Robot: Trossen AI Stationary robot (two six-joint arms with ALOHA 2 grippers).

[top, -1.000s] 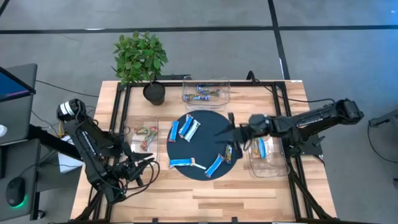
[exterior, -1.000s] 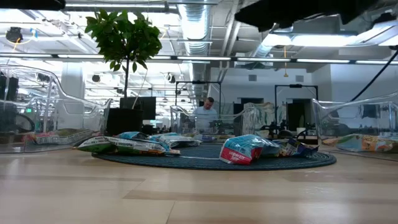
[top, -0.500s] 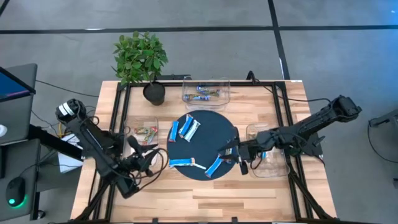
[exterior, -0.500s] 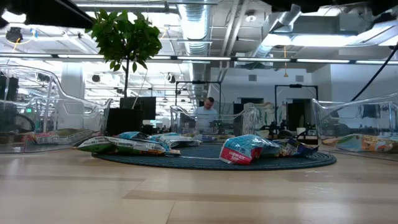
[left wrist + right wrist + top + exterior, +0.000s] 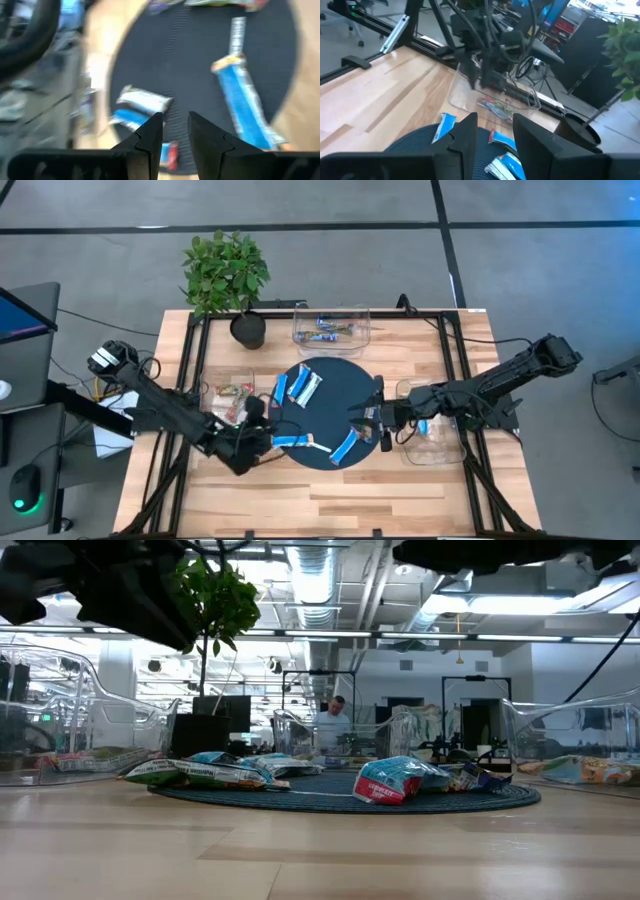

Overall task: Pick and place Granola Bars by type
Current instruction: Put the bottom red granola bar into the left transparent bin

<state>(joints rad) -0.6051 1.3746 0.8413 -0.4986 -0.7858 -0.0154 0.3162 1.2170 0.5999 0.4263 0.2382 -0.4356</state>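
Observation:
Several blue-and-white granola bars lie flat on the dark round mat (image 5: 335, 395): a group at its far left (image 5: 300, 386), one at its near edge (image 5: 296, 442) and one more (image 5: 345, 448). My left gripper (image 5: 258, 435) hovers open over the mat's left edge; in its wrist view (image 5: 175, 125) a blue bar (image 5: 245, 105) lies ahead. My right gripper (image 5: 371, 418) is open over the mat's right edge, above a bar (image 5: 367, 421) it partly hides. Its wrist view (image 5: 495, 125) shows nothing between the fingers.
Three clear bins stand around the mat: the far one (image 5: 331, 327) holds blue-and-white bars, the left one (image 5: 228, 394) multicoloured bars, the right one (image 5: 430, 432) blue ones. A potted plant (image 5: 226, 275) stands at the far left. A person (image 5: 331, 720) sits in the room beyond.
My left arm has swung from the table's near left toward the mat, and its gripper now hangs over the mat's left edge. My right gripper has moved from over the mat's right part toward the near edge and down, then held almost still. No bar has moved.

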